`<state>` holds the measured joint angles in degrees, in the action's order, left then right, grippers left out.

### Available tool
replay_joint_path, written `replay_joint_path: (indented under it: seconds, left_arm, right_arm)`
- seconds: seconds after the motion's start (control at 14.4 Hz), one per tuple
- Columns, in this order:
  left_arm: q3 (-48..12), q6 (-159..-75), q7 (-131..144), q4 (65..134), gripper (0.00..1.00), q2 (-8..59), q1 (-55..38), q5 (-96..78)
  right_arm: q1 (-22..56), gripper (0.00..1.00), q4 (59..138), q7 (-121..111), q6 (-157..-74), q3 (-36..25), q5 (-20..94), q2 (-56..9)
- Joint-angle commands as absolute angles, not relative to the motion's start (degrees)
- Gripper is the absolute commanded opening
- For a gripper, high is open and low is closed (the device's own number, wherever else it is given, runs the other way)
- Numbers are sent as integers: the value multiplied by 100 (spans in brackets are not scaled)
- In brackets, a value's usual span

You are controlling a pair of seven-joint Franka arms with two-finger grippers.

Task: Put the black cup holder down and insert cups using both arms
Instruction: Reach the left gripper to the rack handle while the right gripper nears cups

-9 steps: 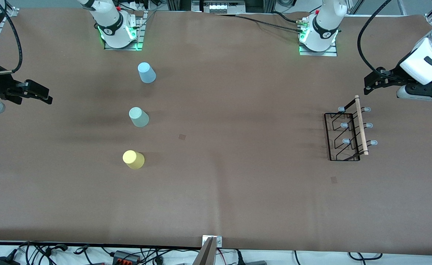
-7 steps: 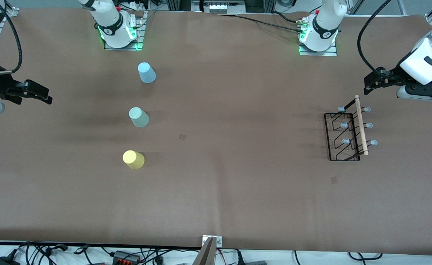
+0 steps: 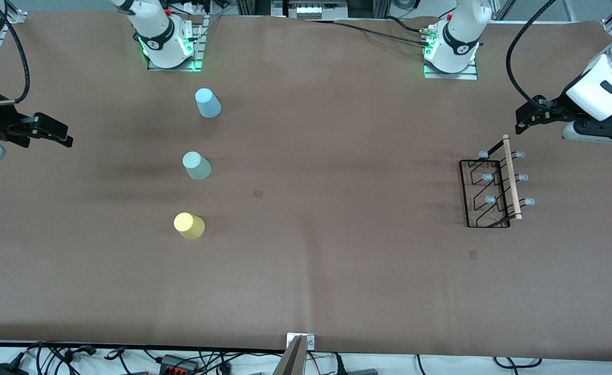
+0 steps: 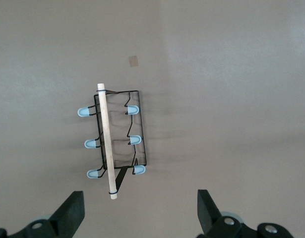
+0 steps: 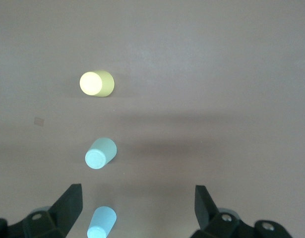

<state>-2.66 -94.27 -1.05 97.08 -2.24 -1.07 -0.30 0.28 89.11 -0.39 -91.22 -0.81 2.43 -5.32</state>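
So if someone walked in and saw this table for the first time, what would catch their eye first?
Probably the three upside-down cups lined up toward the right arm's end of the table: light blue cup farthest from the front camera, grey-green cup in the middle, yellow cup nearest. Then the black cup holder, standing empty toward the left arm's end, beneath the open left gripper. The open right gripper hangs apart from the cups.

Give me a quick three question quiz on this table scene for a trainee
1. True or false: the black cup holder already carries a cup.
2. Which cup is nearest the front camera? A light blue cup, B grey-green cup, C yellow cup.
3. Fill in: the left gripper and right gripper are both ____.

Key: 1 false; 2 C; 3 open.
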Motion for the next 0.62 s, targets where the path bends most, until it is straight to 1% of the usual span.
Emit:
replay_joint_path:
  seconds: [0.0, 0.14, 0.28, 0.42, 0.49, 0.55]
  left_arm:
    - [-220, -9360, -211, 9519, 100, 17, 60, 52]
    - [-229, -9360, -229, 9405, 100, 192, 263, 88]
    - [-229, -9343, -255, 9360, 100, 351, 272, 79]
    - [-229, -9360, -246, 9343, 100, 587, 343, 53]
    - [-229, -9360, -229, 9334, 100, 772, 334, 53]
    - [-220, -9360, -255, 9230, 100, 965, 369, 61]
  right_arm:
    - [-9, 100, 8789, -114, -8913, -88, 246, -782]
    - [-26, 100, 8789, -140, -8816, -88, 255, -922]
    - [-167, 100, 8798, -132, -8667, -88, 316, -993]
    - [-123, 100, 8842, -97, -8281, -70, 282, -1002]
    - [-88, 100, 8920, -88, -8314, -44, 333, -1019]
    - [-70, 100, 9112, -53, -8523, -18, 438, -1054]
